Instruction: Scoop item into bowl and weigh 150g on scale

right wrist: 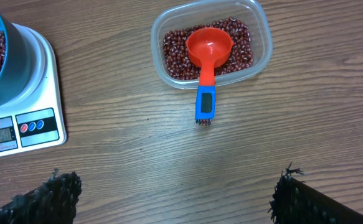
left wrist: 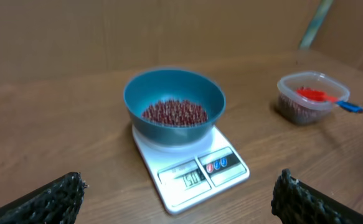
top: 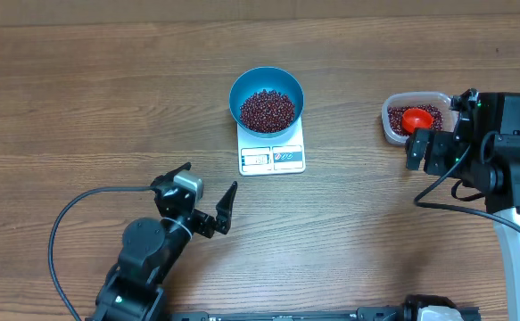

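Black left gripper (top: 211,176) wide open holding nothing, right gripper (right wrist: 176,180) wide open too, one white scale (top: 272,159), one blue bowl (top: 238,89) on it holding many red-brown beans (top: 267,110), one clear tub (right wrist: 263,43) with one orange scoop (right wrist: 209,46), scale number blurry.

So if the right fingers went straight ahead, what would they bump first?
Probably the blue handle of the scoop, sticking out of the clear container. Depth is unclear, so the right fingers could touch the table first.
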